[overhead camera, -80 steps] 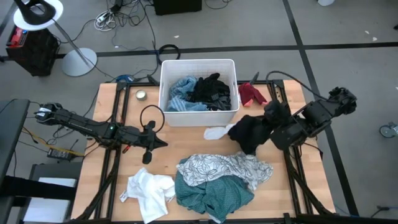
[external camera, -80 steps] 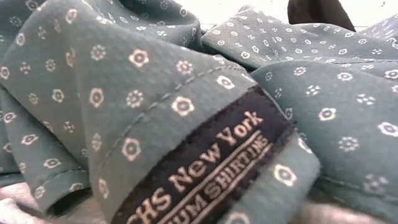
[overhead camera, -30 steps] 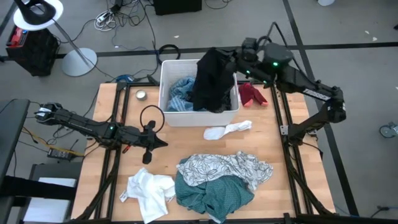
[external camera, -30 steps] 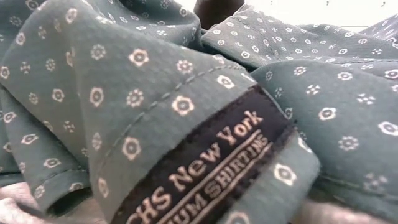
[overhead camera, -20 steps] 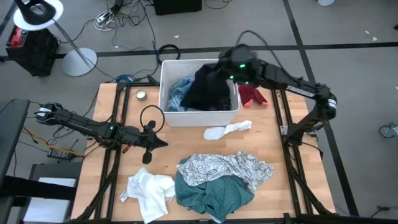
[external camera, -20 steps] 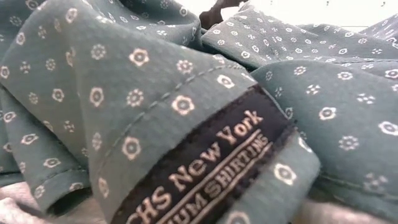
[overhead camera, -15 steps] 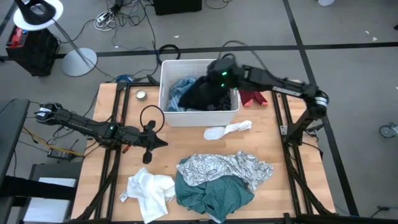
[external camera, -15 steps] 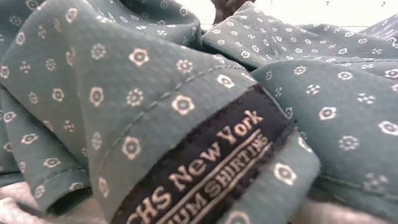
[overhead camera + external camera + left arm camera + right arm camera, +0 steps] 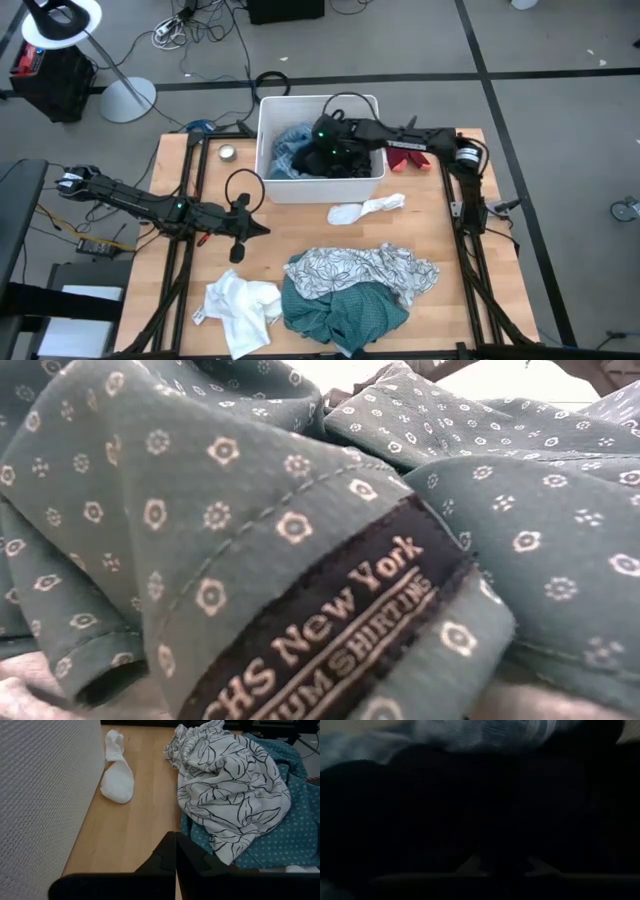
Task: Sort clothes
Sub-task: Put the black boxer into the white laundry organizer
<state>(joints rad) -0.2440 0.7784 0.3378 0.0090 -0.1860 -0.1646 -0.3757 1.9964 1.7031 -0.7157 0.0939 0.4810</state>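
Landmark: the white bin (image 9: 268,118), standing at the far middle of the table (image 9: 455,275).
Right gripper (image 9: 322,138): reached into the bin from its right side, fingers closed on the black garment (image 9: 345,152), which lies bunched in the bin's right half (the right wrist view shows almost nothing but dark cloth).
Light blue garment (image 9: 291,143): in the bin's left half, touching the black one.
Red garment (image 9: 407,152): on the table just right of the bin, partly under the right arm.
White sock (image 9: 362,209): on the table just in front of the bin's right end.
Leaf-print garment (image 9: 362,267): in front of the bin, well apart from it, lying over the teal garment (image 9: 343,312).
Plain white garment (image 9: 238,309): front of the bin and to its left, just beside the teal one.
Left gripper (image 9: 238,232): in front of the bin's left corner, fingers shut, holding nothing.
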